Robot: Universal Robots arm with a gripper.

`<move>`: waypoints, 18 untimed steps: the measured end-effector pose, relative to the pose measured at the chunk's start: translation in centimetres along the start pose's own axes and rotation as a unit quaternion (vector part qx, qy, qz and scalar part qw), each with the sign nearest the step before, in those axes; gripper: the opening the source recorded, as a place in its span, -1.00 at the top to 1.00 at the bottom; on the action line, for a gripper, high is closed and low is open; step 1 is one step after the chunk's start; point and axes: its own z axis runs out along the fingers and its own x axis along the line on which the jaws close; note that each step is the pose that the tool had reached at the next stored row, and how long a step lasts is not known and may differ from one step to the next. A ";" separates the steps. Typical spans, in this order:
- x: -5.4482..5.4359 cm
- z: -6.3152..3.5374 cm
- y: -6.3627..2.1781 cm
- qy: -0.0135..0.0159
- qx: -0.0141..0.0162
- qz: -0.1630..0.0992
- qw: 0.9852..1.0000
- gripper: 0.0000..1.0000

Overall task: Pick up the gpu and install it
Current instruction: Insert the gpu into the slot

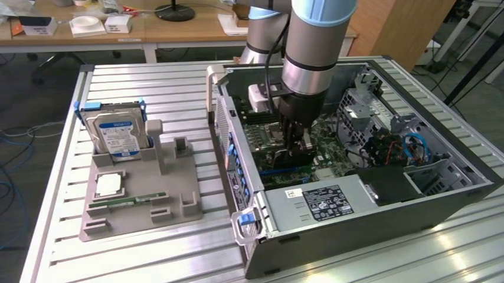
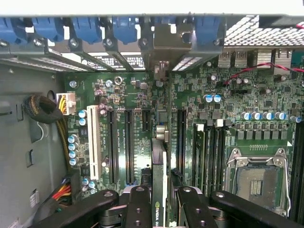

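Clenching the gpu (image 2: pixel 158 166) edge-on inside the case (image 1: pixel 378 236), at 3 o'clock from the tray (image 1: pixel 134 227) in the exterior view, the gripper (image 1: pixel 293 140) is probably needing it upright and square over 1 slot (image 2: pixel 128 142).

One gpu (image 2: pixel 159 178), one hard drive (image 1: pixel 117 134), one memory stick (image 1: pixel 126 201) — one computer case (image 1: pixel 378 233).

gpu (image 2: pixel 159 175): I read "NVIDIA" beside a green logo mark on its edge.
power supply label (image 1: pixel 331 202): print too small for me.
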 end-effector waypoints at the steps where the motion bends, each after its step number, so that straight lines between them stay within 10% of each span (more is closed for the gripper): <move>1: 0.0 0.00 0.00 0.000 0.000 0.000 1.000 0.48; 18: 0.0 0.61 0.05 0.000 0.000 0.000 1.000 0.48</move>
